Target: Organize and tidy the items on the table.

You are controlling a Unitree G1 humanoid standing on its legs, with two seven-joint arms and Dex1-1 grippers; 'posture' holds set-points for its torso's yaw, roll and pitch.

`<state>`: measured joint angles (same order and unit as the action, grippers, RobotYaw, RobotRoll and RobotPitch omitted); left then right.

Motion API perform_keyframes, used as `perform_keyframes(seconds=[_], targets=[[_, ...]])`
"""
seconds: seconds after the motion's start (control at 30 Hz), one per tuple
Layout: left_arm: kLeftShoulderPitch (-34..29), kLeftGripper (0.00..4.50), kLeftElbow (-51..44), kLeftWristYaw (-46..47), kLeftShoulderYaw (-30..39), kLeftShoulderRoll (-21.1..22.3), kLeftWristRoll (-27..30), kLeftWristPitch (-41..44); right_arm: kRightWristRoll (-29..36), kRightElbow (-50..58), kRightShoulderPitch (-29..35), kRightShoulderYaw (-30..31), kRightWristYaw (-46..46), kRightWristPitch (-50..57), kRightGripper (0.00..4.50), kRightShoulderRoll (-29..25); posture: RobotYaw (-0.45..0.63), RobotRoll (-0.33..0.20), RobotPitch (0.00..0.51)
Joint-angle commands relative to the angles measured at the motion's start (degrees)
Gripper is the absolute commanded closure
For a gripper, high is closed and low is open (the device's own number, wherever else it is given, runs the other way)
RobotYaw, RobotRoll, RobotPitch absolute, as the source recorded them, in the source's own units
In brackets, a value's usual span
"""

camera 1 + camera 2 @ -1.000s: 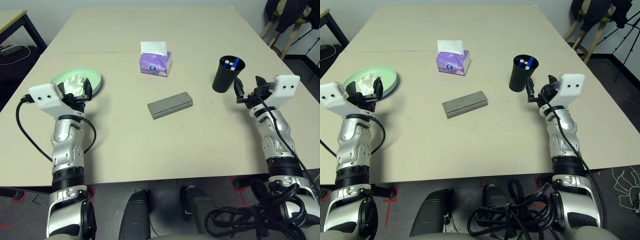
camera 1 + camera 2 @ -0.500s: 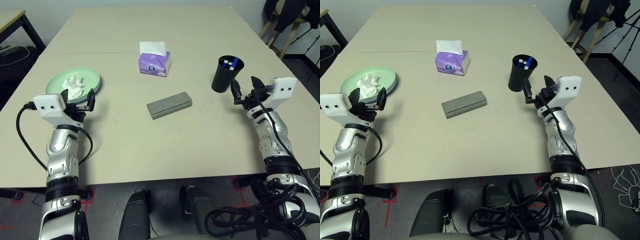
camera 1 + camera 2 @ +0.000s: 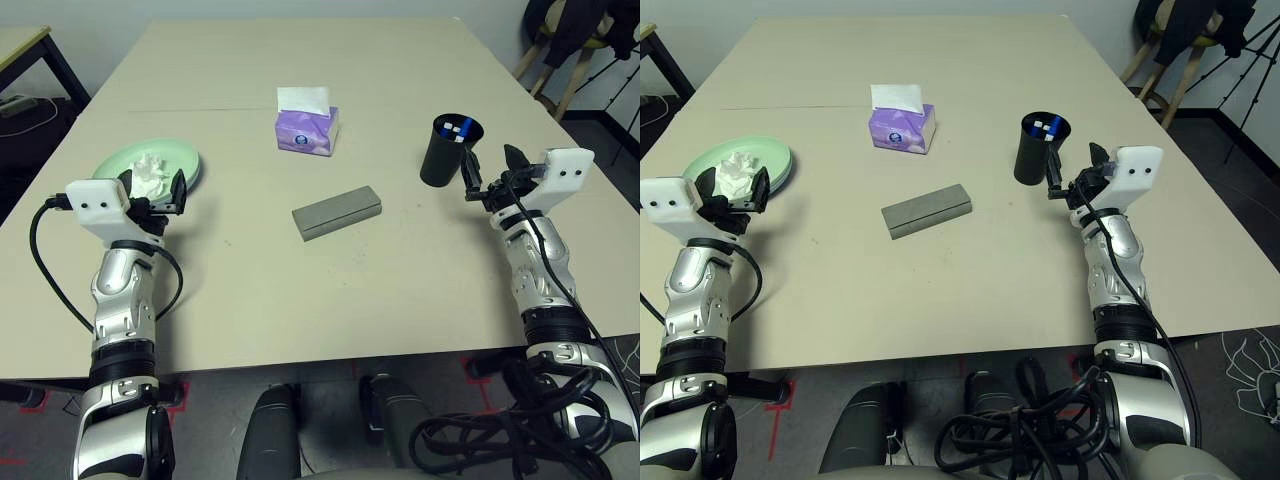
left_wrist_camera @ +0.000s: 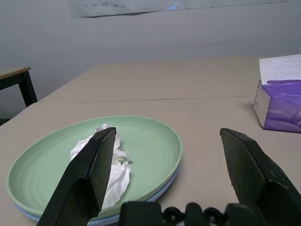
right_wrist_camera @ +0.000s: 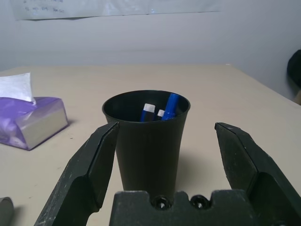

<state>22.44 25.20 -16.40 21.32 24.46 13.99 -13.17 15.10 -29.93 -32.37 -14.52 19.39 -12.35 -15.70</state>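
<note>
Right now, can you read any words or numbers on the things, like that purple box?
Purple tissue box: a round blue-and-white logo on its front, too small to read.
Paper sheet on the wall: faint handwriting, too blurred to read.
Grey glasses case and black cup: no writing visible.

The case (image 3: 337,210) lies mid-table (image 3: 400,290) with bare top on every side of it, widest on the near side, toward the robot. Beyond the case, the tissue box (image 3: 306,124) stands apart, with a bare gap between the 2. Left of the case, the green plate (image 3: 186,160) with its tissue (image 3: 149,170) sits right ahead of the left gripper (image 4: 164,155), whose 2 fingers stand spread. Right of the case, the cup (image 3: 444,150), with pens (image 5: 169,107) in it, stands right ahead of the right gripper (image 5: 164,155), beyond its spread fingers.
</note>
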Motion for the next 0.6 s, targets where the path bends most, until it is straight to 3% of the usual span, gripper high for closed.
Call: perform_keyframes(seconds=[0.03, 0.6], targets=[[-1.3, 0.00, -0.9, 0.6, -0.4, -0.8, -0.2, -0.5, -0.2, -1.8, -0.5, -0.1, 0.5, 0.5, 0.04, -1.0, -0.01, 0.000, 0.099], [-1.1, 0.00, -1.7, 1.3, -0.7, -1.7, -0.1, 0.3, -0.2, -3.0, -1.6, 0.4, 0.4, 0.4, 0.04, -0.5, -0.01, 0.000, 0.094]])
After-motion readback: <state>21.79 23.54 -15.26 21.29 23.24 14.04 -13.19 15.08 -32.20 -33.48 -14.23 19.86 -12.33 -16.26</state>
